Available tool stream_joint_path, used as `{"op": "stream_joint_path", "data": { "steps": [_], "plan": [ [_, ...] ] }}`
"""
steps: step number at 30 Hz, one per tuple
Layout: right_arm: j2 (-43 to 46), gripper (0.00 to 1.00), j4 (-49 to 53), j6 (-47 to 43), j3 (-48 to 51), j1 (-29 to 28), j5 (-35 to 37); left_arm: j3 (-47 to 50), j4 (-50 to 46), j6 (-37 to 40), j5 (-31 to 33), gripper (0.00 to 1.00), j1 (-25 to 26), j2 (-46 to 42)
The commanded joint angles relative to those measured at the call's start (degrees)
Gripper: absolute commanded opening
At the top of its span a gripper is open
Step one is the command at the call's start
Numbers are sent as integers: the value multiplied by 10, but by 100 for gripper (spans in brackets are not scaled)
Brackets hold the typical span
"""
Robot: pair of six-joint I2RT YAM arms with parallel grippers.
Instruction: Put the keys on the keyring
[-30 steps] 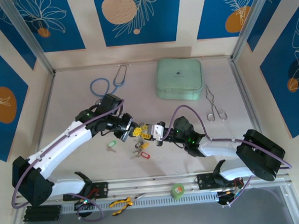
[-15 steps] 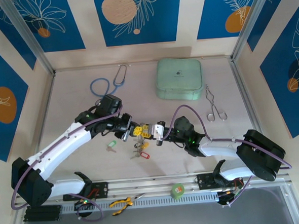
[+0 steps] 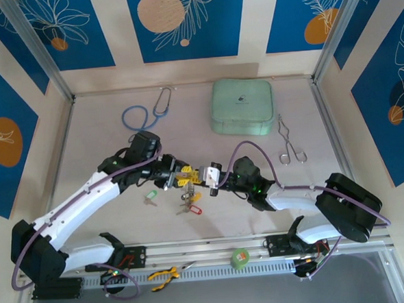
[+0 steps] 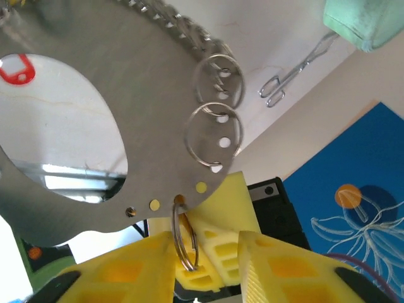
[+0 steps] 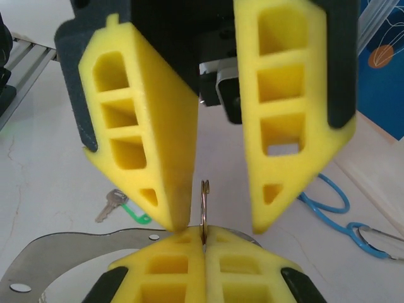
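Note:
The keyring [image 4: 145, 145] is a flat silvery oval loop with small holes along its rim, held up between the two grippers. A small split ring [image 5: 204, 205] hangs from one hole. My right gripper [image 5: 204, 237] is shut on that split ring. My left gripper [image 5: 219, 224] stands open, a finger on each side of the ring [image 4: 184, 237]. In the top view the left gripper [image 3: 176, 175] and right gripper [image 3: 198, 174] meet tip to tip. A key [image 3: 186, 202] with a red tag [image 3: 195, 209] lies on the table below them. A green-tagged key [image 3: 150, 194] lies on the table.
A mint-green case [image 3: 242, 106] sits at the back, with a blue stethoscope [image 3: 145, 114] to its left and metal forceps [image 3: 288, 143] to its right. On the near rail lie a tape roll [image 3: 241, 257] and yellow pliers [image 3: 165, 274].
The left gripper's jaws have opened off the split ring, and the right gripper has closed on it. The left arm has drawn slightly back to the left.

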State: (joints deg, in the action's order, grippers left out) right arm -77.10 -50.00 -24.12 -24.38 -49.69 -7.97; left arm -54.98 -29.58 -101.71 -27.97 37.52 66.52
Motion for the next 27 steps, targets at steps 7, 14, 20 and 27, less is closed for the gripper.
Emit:
{"op": "stream_joint_path", "data": {
  "steps": [7,14,20,27],
  "plan": [
    [21,0,53,20,-20,15,-9,-7,55,329,162,73,-84,-71],
    [41,0,102,24,-32,27,-25,-23,35,886,195,62,-83,-107],
    [52,0,155,14,-53,33,-50,155,204,1253,38,57,-79,-206],
    [61,0,208,-9,-73,35,-64,175,222,1386,-55,50,-68,-142]
  ]
}}
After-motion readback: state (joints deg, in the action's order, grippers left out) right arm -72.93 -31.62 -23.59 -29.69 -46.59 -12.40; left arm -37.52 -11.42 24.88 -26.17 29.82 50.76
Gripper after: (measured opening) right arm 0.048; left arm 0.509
